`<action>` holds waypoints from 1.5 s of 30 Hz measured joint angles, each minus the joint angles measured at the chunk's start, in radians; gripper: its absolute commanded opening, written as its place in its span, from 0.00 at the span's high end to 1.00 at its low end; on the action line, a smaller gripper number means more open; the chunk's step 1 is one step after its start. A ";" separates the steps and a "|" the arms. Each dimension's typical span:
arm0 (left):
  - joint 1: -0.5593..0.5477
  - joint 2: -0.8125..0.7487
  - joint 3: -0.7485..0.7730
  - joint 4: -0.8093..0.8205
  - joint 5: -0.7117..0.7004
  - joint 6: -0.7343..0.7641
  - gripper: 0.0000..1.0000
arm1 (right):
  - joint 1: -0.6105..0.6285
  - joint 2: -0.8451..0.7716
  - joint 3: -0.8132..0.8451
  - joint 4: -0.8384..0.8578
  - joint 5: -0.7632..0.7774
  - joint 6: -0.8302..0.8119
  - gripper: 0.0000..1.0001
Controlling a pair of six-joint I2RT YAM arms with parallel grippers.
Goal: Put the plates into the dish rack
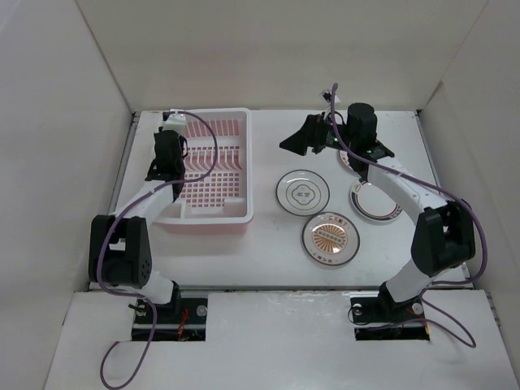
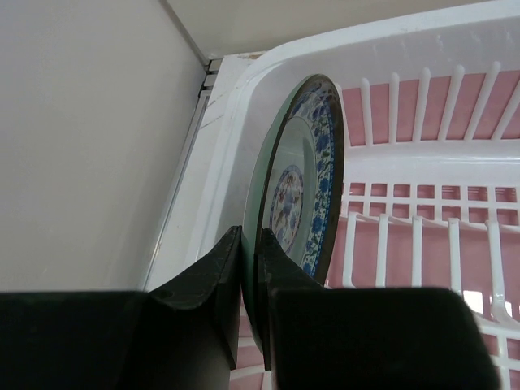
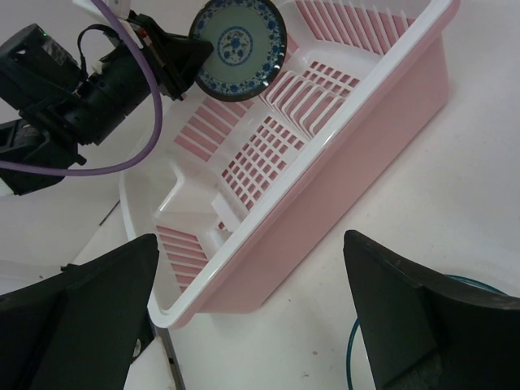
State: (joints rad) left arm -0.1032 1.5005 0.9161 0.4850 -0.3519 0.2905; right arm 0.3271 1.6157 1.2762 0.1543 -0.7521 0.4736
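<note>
While upright, plate in left gripper

No text, label, brand, number or sign can be read in any view. Small dark marks are seen on the orange plate, above and below its sunburst, and at the centre of the white plate, but they are too small to be made out as letters. On the blue plate only ornament is seen.
</note>
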 measured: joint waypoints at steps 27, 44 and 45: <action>-0.001 0.077 0.003 -0.014 -0.024 -0.113 0.91 | 0.000 -0.020 0.000 -0.016 -0.003 -0.008 0.00; -0.001 0.095 0.003 -0.044 -0.023 -0.119 0.48 | 0.000 -0.020 0.000 -0.017 -0.003 -0.010 0.00; -0.002 0.095 0.003 -0.049 -0.023 -0.120 0.44 | 0.000 -0.020 0.000 -0.017 -0.003 -0.010 0.00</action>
State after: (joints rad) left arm -0.1055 1.5959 0.9192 0.4358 -0.3744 0.1707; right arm 0.3271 1.5959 1.2762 0.1375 -0.7551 0.4637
